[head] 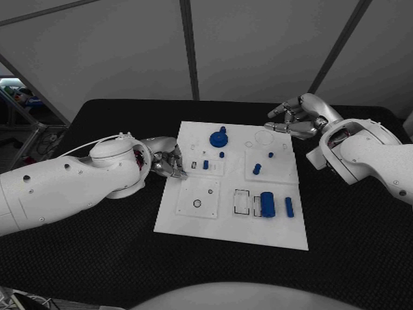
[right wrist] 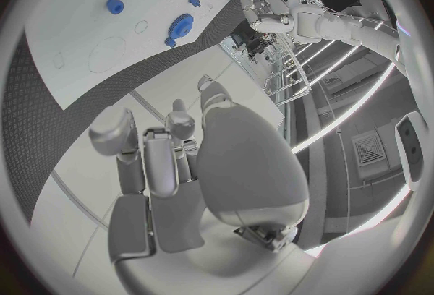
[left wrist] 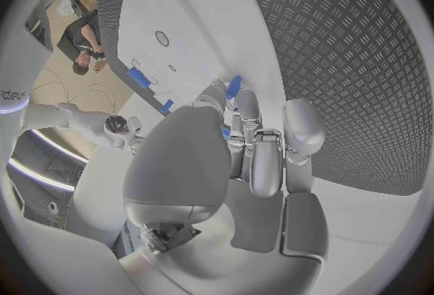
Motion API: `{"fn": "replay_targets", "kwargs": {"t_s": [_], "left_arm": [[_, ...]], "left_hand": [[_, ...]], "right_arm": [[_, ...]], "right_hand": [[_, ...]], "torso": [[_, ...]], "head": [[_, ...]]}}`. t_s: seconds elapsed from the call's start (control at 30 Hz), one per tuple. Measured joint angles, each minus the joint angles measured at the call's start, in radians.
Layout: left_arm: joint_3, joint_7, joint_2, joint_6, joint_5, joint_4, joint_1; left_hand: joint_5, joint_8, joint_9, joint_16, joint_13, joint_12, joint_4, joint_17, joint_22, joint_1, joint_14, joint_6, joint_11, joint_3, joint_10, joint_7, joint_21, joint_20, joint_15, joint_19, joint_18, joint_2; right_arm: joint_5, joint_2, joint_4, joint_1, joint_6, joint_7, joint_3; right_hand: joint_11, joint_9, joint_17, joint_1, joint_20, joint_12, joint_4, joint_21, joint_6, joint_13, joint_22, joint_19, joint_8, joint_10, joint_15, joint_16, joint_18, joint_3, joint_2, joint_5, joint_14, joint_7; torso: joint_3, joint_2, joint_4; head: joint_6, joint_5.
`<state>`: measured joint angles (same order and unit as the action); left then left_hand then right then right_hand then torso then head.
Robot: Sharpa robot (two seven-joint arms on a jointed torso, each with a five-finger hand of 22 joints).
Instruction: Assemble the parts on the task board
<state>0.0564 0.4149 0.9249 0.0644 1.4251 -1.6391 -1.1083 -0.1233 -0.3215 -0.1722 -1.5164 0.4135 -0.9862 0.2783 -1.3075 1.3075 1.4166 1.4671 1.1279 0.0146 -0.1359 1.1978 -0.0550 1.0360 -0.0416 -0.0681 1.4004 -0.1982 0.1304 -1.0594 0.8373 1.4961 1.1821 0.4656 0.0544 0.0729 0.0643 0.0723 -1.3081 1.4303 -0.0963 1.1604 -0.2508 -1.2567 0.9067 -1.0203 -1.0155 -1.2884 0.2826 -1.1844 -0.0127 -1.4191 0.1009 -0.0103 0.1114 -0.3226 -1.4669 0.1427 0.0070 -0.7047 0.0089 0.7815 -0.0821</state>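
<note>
Our left hand (head: 170,163) sits at the left edge of the task board (head: 206,226), fingers curled down toward a small slot with a blue part (head: 206,165) just beside them. In the left wrist view a small blue piece (left wrist: 234,85) shows at the fingertips (left wrist: 237,103), but we cannot tell whether the hand is pinching it, merely touching it or not in contact with it at all.

Our right hand (head: 295,116) hangs over the far right corner of the board, just past a faint circular outline (head: 264,137) – its fingers are bent inward and we see nothing held in them. The right wrist view shows the same: fingers (right wrist: 158,157) drawn in loosely together above the table (head: 374,219), with the board well apart beyond them.

On the board we see a blue gear-shaped part (head: 219,138) near the far edge, a small blue peg (head: 222,154) just nearer than it, another small peg (head: 271,154) on the right half and a short blue cylinder (head: 257,169) near that. Along the near right side lie a large blue cylinder (head: 267,204) and a thinner blue bar (head: 288,206) side by side – the large one next to a rectangular recess (head: 241,202). A square plate with a round hole (head: 197,203) occupies the near left.
</note>
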Motion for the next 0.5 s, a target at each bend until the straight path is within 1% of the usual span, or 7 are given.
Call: {"fn": "replay_targets", "kwargs": {"t_s": [0.1,0.17,0.23,0.33,0.47,0.5], "left_arm": [[0.001,-0.001,0.000,0.000,-0.009,0.002,0.000],[0.001,-0.002,0.001,0.000,-0.016,0.003,-0.001],[0.001,-0.003,0.001,0.001,-0.025,0.004,-0.001],[0.001,-0.006,0.001,0.003,-0.040,0.005,-0.001],[0.001,-0.009,0.004,0.010,-0.071,0.008,-0.001],[0.001,-0.010,0.005,0.013,-0.081,0.009,-0.001]], "left_hand": [[0.001,0.004,0.000,0.000,0.002,0.000,-0.008,0.000,0.000,0.021,-0.002,0.010,0.004,-0.031,0.004,0.007,0.001,0.006,-0.005,0.006,0.000,-0.020],[0.006,0.003,0.000,0.000,0.004,0.000,-0.016,0.000,0.000,0.031,-0.001,0.018,0.009,-0.060,0.009,0.011,0.005,0.006,-0.011,0.006,0.000,-0.031],[0.011,-0.002,-0.001,0.000,0.010,0.004,-0.023,0.000,0.000,0.038,-0.002,0.021,0.012,-0.087,0.012,0.014,0.005,0.009,-0.013,0.009,0.000,-0.037],[0.016,-0.005,-0.001,0.000,0.022,0.004,-0.026,0.000,0.000,0.046,0.000,0.023,0.013,-0.120,0.013,0.016,0.012,0.013,-0.015,0.013,0.000,-0.035],[0.020,-0.005,-0.001,0.000,0.038,0.004,-0.013,0.000,0.000,0.046,0.002,0.023,0.009,-0.142,0.020,0.016,0.017,0.013,-0.016,0.013,0.000,-0.035],[0.021,-0.005,-0.001,0.000,0.042,0.004,-0.012,0.000,0.000,0.050,0.001,0.023,0.009,-0.151,0.020,0.016,0.017,0.013,-0.017,0.013,0.000,-0.030]], "right_arm": [[0.000,0.000,0.000,0.000,0.000,0.000,0.000],[0.000,0.000,-0.001,0.000,0.000,0.000,0.000],[0.000,-0.001,-0.001,0.000,0.000,0.001,0.000],[0.000,-0.001,-0.001,0.000,0.000,0.001,0.000],[0.000,-0.001,-0.002,0.000,0.000,0.001,0.000],[0.000,-0.001,-0.002,0.000,0.000,0.001,0.000]], "right_hand": [[0.000,0.000,0.000,0.000,0.000,0.000,0.000,0.000,0.000,0.000,0.000,0.000,0.000,0.000,0.000,0.000,0.000,0.000,0.000,0.000,0.000,0.000],[0.000,0.000,0.000,0.000,0.000,0.000,0.000,0.000,0.000,0.000,0.000,0.000,0.000,0.000,0.000,0.000,0.000,0.000,0.000,0.000,0.000,0.000],[0.000,0.000,0.000,0.000,0.000,0.000,0.000,0.000,0.000,0.000,0.000,0.000,0.000,0.000,0.000,0.000,0.000,0.000,0.000,0.000,0.000,0.000],[0.000,0.000,0.000,0.000,0.000,0.000,0.000,0.000,0.000,0.000,0.000,0.000,0.000,0.000,0.000,0.000,0.000,0.000,0.000,0.000,0.000,0.000],[0.000,0.000,0.000,0.000,0.000,0.000,0.000,0.000,0.000,0.000,0.000,0.000,0.000,0.000,0.000,0.000,0.000,0.000,0.000,0.000,0.000,0.000],[0.000,0.000,0.000,0.000,0.000,0.000,0.000,0.000,0.000,0.000,0.000,0.000,0.000,0.000,0.000,0.000,0.000,0.000,0.000,0.000,0.000,0.000]], "torso": [[0.0000,0.000,0.0001],[-0.0001,0.000,0.0002],[0.0000,0.000,0.0002],[0.0000,0.000,0.0003],[0.0000,0.000,0.0003],[0.0000,0.000,0.0003]], "head": [[0.001,0.000],[0.002,0.000],[0.002,0.000],[0.003,0.000],[0.003,0.000],[0.003,0.000]]}}
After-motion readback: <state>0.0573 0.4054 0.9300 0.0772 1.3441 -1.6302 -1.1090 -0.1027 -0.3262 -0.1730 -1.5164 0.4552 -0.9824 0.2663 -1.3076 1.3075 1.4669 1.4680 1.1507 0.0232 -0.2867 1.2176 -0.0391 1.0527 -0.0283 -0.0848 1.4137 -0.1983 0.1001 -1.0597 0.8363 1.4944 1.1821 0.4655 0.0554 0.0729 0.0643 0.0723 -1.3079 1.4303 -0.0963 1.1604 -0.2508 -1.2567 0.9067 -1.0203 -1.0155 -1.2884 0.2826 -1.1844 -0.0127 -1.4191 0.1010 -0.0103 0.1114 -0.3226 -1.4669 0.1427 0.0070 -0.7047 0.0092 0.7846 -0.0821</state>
